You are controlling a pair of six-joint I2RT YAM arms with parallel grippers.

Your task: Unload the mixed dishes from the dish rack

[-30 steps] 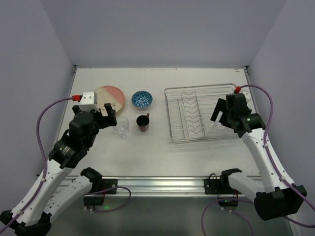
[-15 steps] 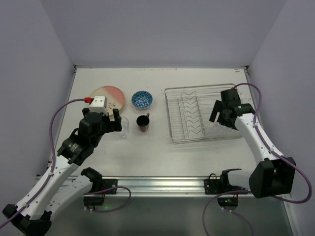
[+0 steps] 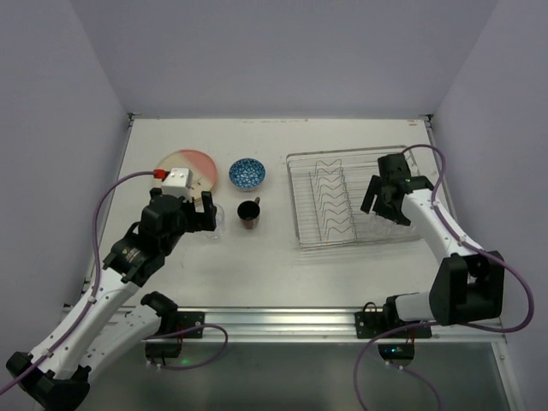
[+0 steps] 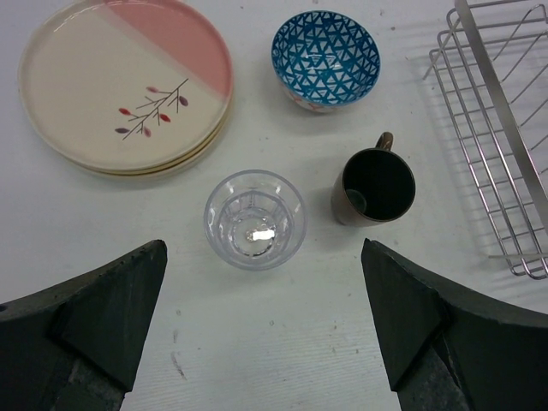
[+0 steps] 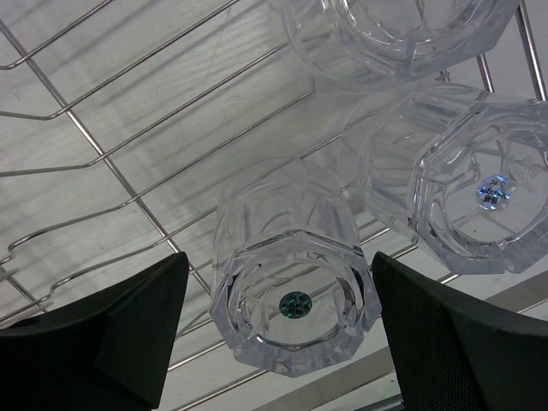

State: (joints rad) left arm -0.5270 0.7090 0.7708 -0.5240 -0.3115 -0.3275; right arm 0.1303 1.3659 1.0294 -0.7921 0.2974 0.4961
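Since the previous second, the right pincer (image 5: 281,261) has travelled deeper into the dish rack (image 5: 111,163). The left pincer (image 4: 263,248) has advanced over the table (image 4: 103,257) toward the items already set out there.

Right pincer: jaws spread, with one finger on each side of an inverted tumbler (image 5: 291,300) (base toward the wrist camera). Contact with the glass cannot be confirmed. Just ahead and to the pincer's right is a second tumbler (image 5: 467,188), and a third tumbler (image 5: 402,34) sits farther ahead. All three rest on the rack wires.

Left pincer: jaws spread wide, holding nothing. An upright tumbler (image 4: 254,218) stands on the table directly ahead, centred between the fingers and clear of both. Ahead and to the right stands the brown mug (image 4: 373,186), with the blue-patterned bowl (image 4: 325,58) beyond it. Ahead and to the left lies the stack of cream plates (image 4: 127,81); the top plate is part pink and carries a sprig mark. The rack edge lies at the far right.
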